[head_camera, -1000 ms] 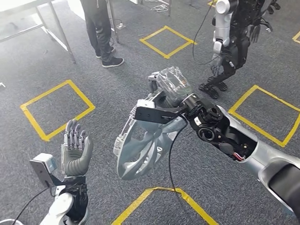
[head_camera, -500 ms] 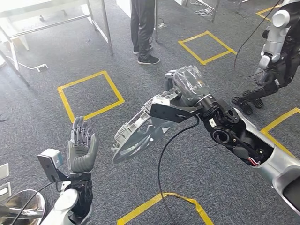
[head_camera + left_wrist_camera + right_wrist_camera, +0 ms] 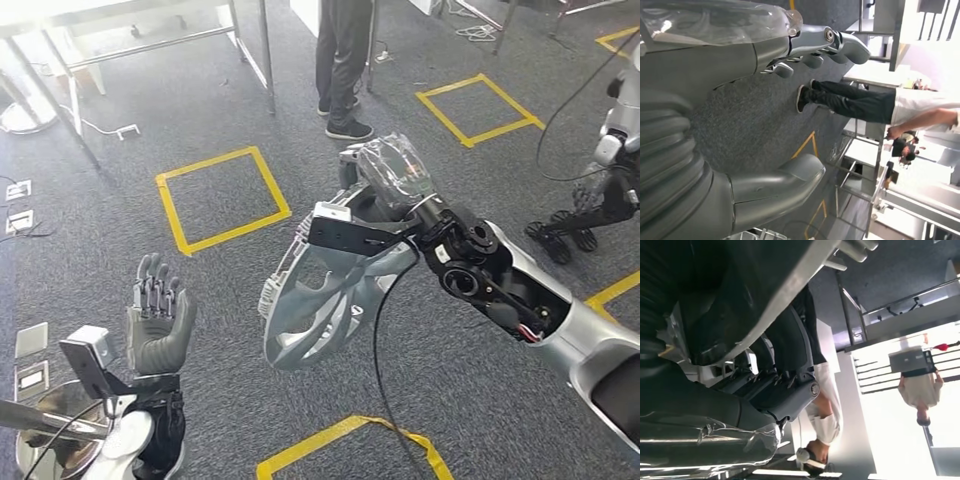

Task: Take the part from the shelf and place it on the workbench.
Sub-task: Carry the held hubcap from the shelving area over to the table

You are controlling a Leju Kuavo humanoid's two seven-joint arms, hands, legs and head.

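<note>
Fingers of the right hand (image 3: 377,185), wrapped in clear plastic, curl around the grey part (image 3: 324,300); the part hangs in the air above the grey carpet (image 3: 226,110), in the middle; left hand (image 3: 157,320) is raised near left, fingers up and apart, holding nothing; a person's legs (image 3: 343,60) stand far behind.

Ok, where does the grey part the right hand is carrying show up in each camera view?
Head view: the grey part hangs mid-picture, gripped by the right hand.
Left wrist view: only a bit of its edge, at the bottom.
Right wrist view: the part is the pale edge and dark body above the fingers.
Shared landmark: the person in dark trousers.
</note>
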